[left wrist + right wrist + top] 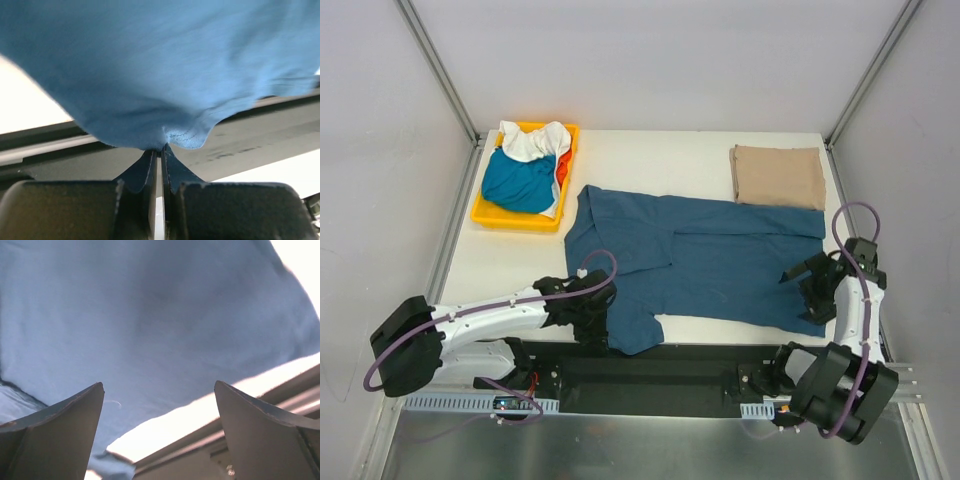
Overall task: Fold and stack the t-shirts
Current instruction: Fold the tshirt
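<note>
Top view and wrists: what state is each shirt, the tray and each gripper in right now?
navy t-shirt: spread out, one edge pinched
beige t-shirt: folded
yellow tray: holding three shirts
teal t-shirt, white t-shirt, orange-red t-shirt: crumpled in yellow tray
left gripper: shut on navy t-shirt
right gripper: open above navy t-shirt

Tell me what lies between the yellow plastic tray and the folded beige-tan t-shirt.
Only bare white tabletop, as the top external view shows; the spread blue cotton t-shirt begins just on the near side of that stretch.
</note>
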You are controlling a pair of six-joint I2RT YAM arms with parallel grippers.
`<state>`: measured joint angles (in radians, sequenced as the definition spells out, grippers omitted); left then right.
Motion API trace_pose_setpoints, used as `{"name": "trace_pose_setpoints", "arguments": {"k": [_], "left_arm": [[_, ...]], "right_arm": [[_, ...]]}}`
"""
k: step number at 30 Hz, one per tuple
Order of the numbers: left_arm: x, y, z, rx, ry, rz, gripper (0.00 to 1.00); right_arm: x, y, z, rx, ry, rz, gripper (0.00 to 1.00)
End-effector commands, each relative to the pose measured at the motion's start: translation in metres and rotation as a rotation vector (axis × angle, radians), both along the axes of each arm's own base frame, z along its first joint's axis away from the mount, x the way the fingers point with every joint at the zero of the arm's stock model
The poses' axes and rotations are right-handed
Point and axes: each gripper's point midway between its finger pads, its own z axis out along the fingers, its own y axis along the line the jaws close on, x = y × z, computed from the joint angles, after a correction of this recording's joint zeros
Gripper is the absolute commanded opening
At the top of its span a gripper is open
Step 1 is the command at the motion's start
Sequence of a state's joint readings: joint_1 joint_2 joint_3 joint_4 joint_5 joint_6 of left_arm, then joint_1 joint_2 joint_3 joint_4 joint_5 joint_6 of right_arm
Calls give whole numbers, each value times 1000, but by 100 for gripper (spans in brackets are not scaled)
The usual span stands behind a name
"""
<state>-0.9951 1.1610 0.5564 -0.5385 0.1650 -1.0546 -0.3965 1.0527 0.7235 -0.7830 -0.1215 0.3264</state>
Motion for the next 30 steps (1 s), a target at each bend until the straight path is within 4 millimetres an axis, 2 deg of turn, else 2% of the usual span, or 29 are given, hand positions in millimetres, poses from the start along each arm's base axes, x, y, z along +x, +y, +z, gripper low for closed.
{"name": "trace_pose_setpoints", "arguments": {"k": [1,6,10,12,15,19,30], "left_arm": [[19,-9,20,-38,-118,-49,0],[20,-13,26,-62,-116,-62,0],[24,-13,27,-69,-121,-51,0],[26,-13,29,-72,-122,-44,0],[29,-13,32,-82,-128,-47,0],[34,-14,37,-103,-141,-50,0],[38,-11,42,-151,-113,-66,0]], "right_arm": [[-39,27,-25,236,89,-139,96],[-60,20,-39,242,142,-238,97],[-68,9,-31,178,147,-245,98],[-73,-3,-28,119,182,-253,99],[-69,-3,-32,138,167,-273,94],[-75,-17,-42,75,198,-327,93],[-67,-41,-53,3,191,-397,83]]}}
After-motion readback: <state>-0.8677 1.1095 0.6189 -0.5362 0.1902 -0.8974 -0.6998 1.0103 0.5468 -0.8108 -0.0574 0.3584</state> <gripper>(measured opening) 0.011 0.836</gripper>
